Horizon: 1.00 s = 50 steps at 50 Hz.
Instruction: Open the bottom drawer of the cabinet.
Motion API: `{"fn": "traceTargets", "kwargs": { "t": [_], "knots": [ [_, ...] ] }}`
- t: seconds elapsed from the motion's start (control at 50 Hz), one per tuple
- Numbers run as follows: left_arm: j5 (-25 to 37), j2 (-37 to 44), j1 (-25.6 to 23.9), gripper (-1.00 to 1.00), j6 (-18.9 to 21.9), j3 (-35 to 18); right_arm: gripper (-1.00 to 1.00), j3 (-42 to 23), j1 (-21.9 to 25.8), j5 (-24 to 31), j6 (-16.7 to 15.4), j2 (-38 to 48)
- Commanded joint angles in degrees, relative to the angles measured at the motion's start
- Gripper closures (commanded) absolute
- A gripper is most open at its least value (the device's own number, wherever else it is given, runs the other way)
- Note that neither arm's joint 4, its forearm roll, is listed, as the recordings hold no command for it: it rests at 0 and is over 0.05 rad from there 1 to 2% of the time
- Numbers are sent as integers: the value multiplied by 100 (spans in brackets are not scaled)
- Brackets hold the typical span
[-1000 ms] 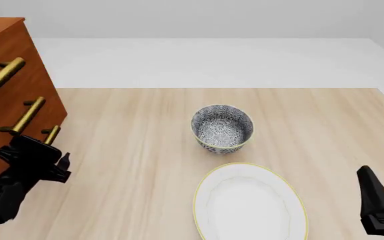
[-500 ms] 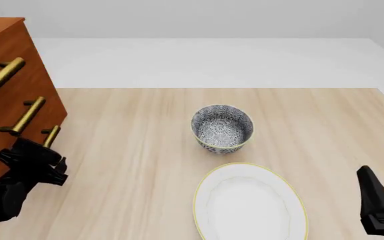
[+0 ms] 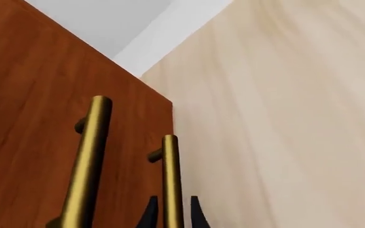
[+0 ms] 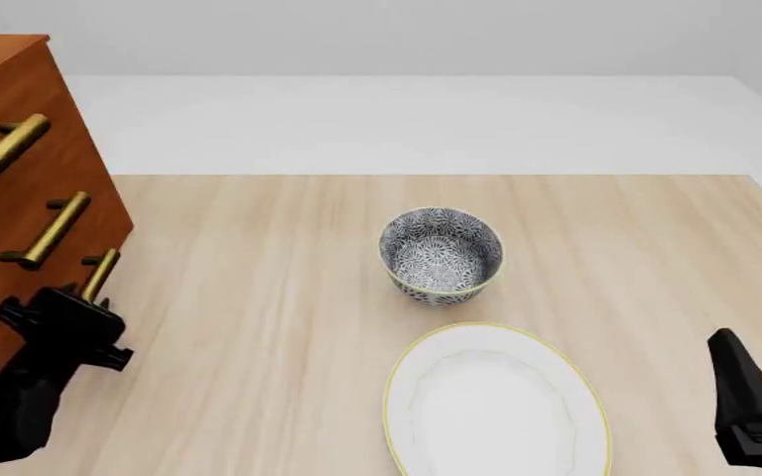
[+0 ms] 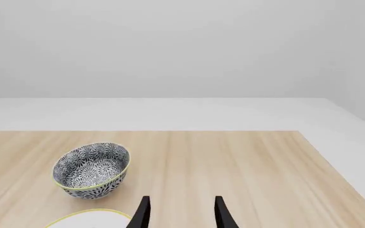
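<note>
Bottom drawer (image 4: 37,297), lowest reddish-brown wooden front with a brass bar handle (image 4: 98,275), sits at the foot of the big reddish-brown wooden cabinet (image 4: 11,129) at the table's far-left edge. From these views it looks shut.

Left gripper (image 3: 171,214): the wrist view shows one black finger on each side of that bar, pinched tight on it, so I read it as clamped on the handle. Step in hand: grasp made, pull not yet visible. Next move needs a straight pull out along the drawer's travel, away from the cabinet face, with no twist on the bar.

Right gripper (image 5: 179,213): fingers parted, holding nothing, parked near the table's right edge.

Count: three drawer handles, one blue-patterned ceramic bowl (image 4: 443,254), one white oval plate with yellow rim (image 4: 495,402), two arms.
</note>
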Motion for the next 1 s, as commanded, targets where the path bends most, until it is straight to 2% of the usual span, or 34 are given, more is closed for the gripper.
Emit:
{"fn": "traceTargets", "kwargs": {
  "t": [0.02, 0.16, 0.36, 0.52, 0.64, 0.84, 1.0],
  "knots": [
    [1126, 1256, 732, 100, 145, -220, -100, 0, 0, 0, -1, 0],
    [1136, 1553, 750, 100, 226, -243, -100, 0, -2, 0, 0, 0],
    [1709, 1207, 425, 100, -45, -192, -100, 0, 0, 0, 1, 0],
    [2415, 556, -100, 100, -628, -227, -100, 0, 1, 0, 0, 1],
    [2730, 294, -313, 100, -796, -302, -100, 0, -1, 0, -1, 0],
    [3316, -326, -865, 100, -1382, -385, -100, 0, 0, 0, 1, 2],
    [3755, -891, -1302, 100, -1698, -398, -100, 0, 1, 0, 0, 2]
  ]
}}
